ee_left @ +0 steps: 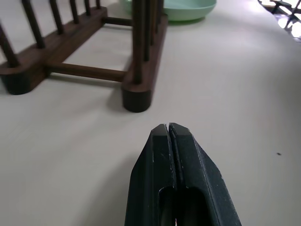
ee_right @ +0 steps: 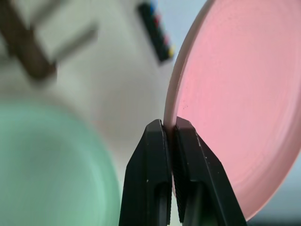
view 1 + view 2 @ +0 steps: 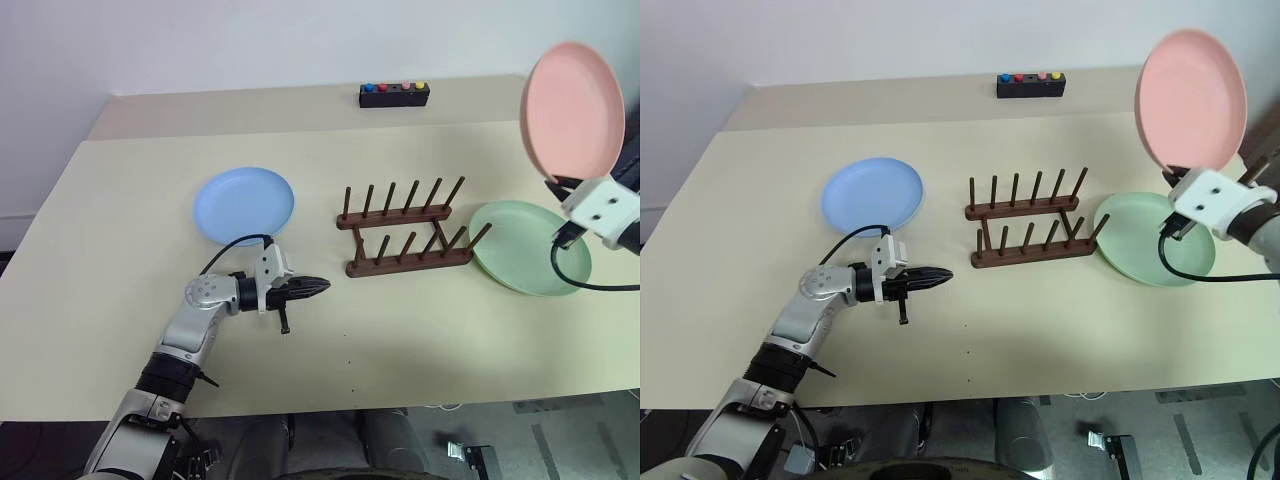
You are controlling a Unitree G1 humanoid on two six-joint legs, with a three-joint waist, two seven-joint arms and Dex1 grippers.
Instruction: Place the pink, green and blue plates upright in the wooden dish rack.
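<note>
Closest to the front edge of the counter [image 3: 110, 240] is the left gripper [image 3: 318, 287], low over the beige surface with its two black fingers pressed fully together and nothing between them. It points sideways toward the wooden dish rack [image 3: 405, 232], which stands near the middle of the counter, and there is a small gap between the fingertips and the near end of the rack. From the left wrist view the rounded end of one rail is just ahead of the closed fingertips [image 1: 162, 141].

Both rows of pegs on the rack stand free, with no plate between them.

On the robot's left of the rack, apart from it, the blue plate [image 3: 243, 204] lies flat on the counter. On the right of the rack, just beside its end, the green plate [image 3: 520, 248] also lies flat.

Above the green plate the right gripper [image 2: 170, 126] is raised in the air. Its fingers are closed on the lower rim of the pink plate [image 3: 572, 110], one finger on each face of the rim. This plate stands almost upright in the grip, well above the counter, with its hollow side turned toward the camera. It touches neither the rack nor the green plate.

At the far edge of the counter a small black box [image 3: 394, 94] with coloured buttons sits behind the rack, well apart from it.
</note>
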